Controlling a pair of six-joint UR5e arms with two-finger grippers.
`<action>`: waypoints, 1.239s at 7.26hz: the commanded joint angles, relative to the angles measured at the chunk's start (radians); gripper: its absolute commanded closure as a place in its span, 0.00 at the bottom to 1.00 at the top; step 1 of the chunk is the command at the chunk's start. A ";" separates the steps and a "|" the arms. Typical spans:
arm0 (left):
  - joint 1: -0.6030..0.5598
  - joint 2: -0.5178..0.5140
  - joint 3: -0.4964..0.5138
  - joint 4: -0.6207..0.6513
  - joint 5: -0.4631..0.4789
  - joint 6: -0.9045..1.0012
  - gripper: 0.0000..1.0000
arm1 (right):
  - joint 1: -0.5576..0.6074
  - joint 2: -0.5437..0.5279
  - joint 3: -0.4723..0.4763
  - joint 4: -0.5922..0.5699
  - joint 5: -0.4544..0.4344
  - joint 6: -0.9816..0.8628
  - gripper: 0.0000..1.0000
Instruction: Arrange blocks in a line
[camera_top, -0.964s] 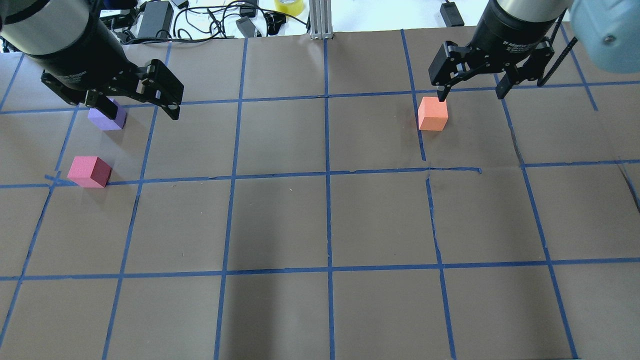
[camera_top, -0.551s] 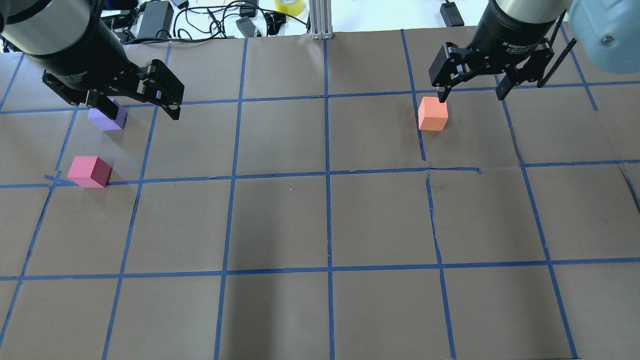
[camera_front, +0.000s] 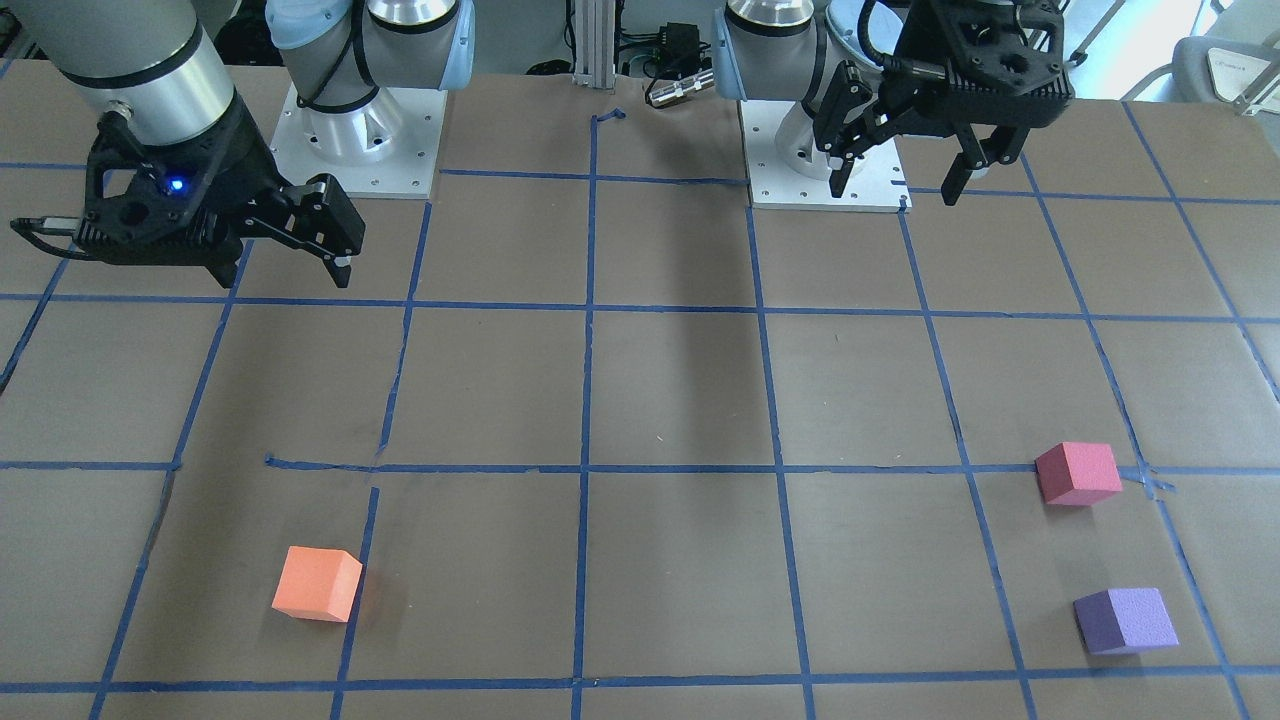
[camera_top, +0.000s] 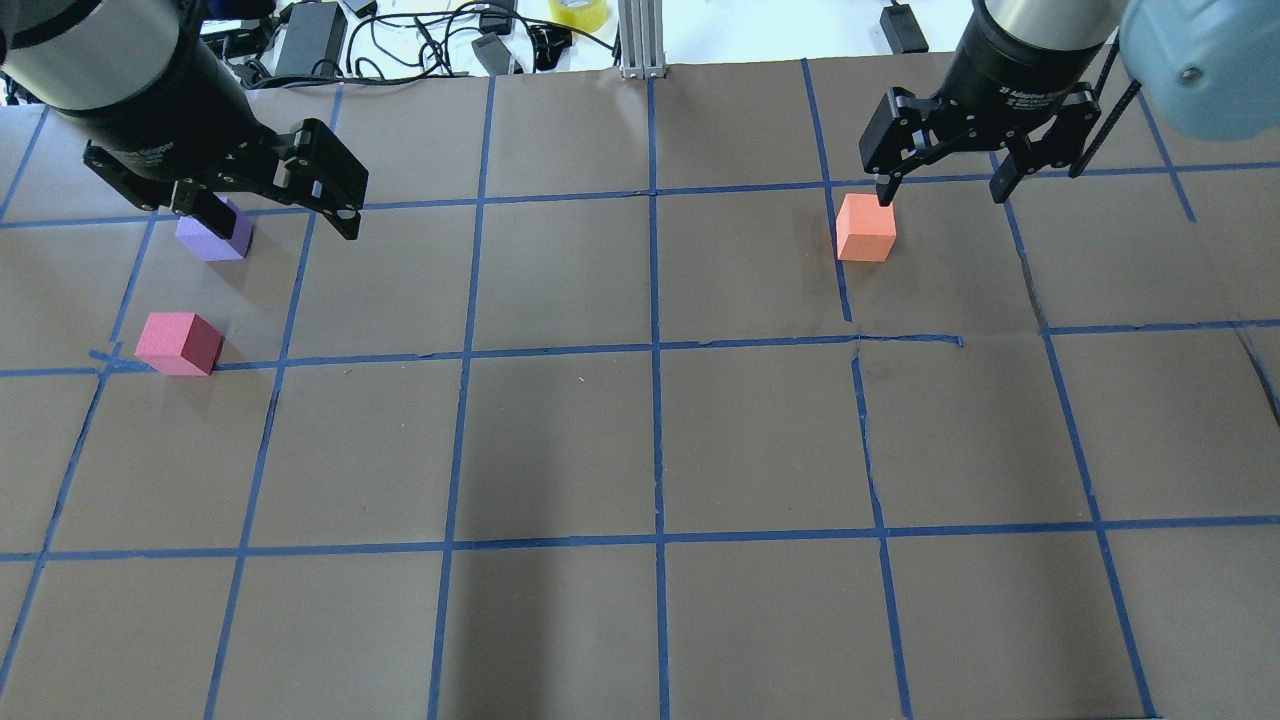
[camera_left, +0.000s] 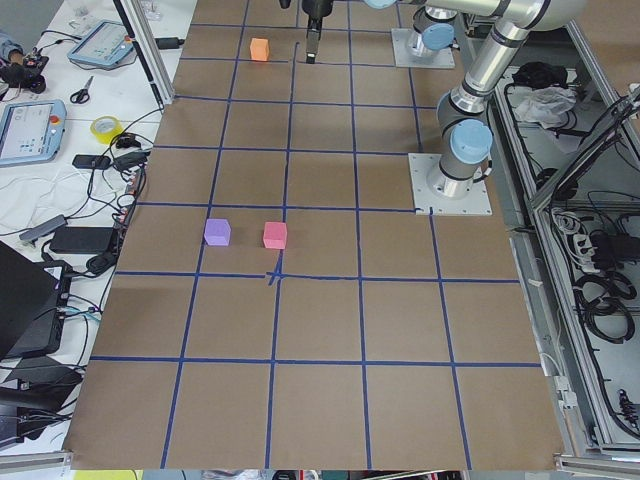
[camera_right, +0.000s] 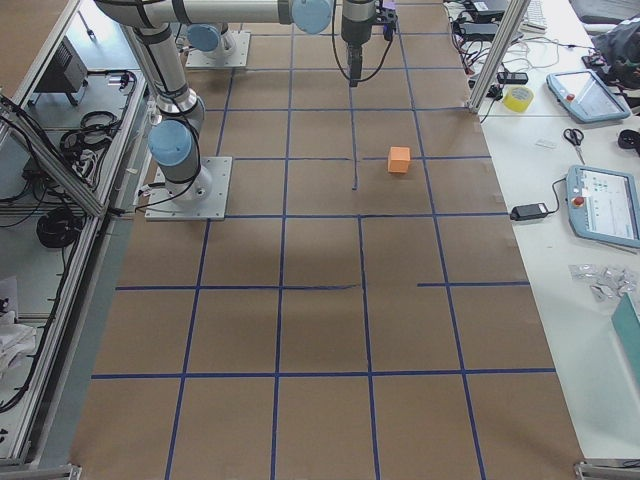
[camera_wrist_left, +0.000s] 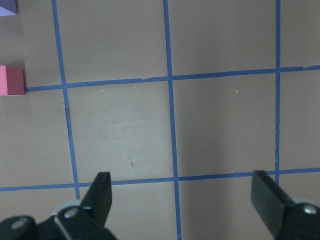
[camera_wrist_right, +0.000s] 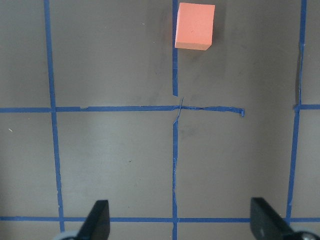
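The orange block (camera_top: 866, 230) sits on the table at the far right; it also shows in the front view (camera_front: 317, 584) and the right wrist view (camera_wrist_right: 195, 26). The purple block (camera_top: 215, 235) and the pinkish-red block (camera_top: 178, 343) sit close together at the far left, and both show in the front view, purple (camera_front: 1125, 620) and pinkish-red (camera_front: 1078, 473). My left gripper (camera_top: 275, 220) is open and empty, raised above the table, and one finger overlaps the purple block in the overhead view. My right gripper (camera_top: 942, 192) is open and empty, raised, just right of the orange block.
The table is brown paper with a blue tape grid (camera_top: 655, 350). Cables, power bricks and a tape roll (camera_top: 578, 12) lie beyond the far edge. The robot bases (camera_front: 355, 140) stand on plates at the robot's side.
My right gripper has shifted very slightly toward the far edge. The left arm and all three blocks have not moved.
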 joint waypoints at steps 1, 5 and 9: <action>0.000 -0.002 0.000 0.000 0.000 0.000 0.00 | -0.011 0.016 0.000 -0.011 0.002 0.000 0.00; 0.000 -0.002 0.000 0.000 0.000 0.000 0.00 | -0.014 0.229 0.000 -0.262 0.000 0.005 0.00; 0.000 -0.001 0.000 0.000 0.000 0.000 0.00 | -0.028 0.443 0.000 -0.491 -0.012 0.035 0.00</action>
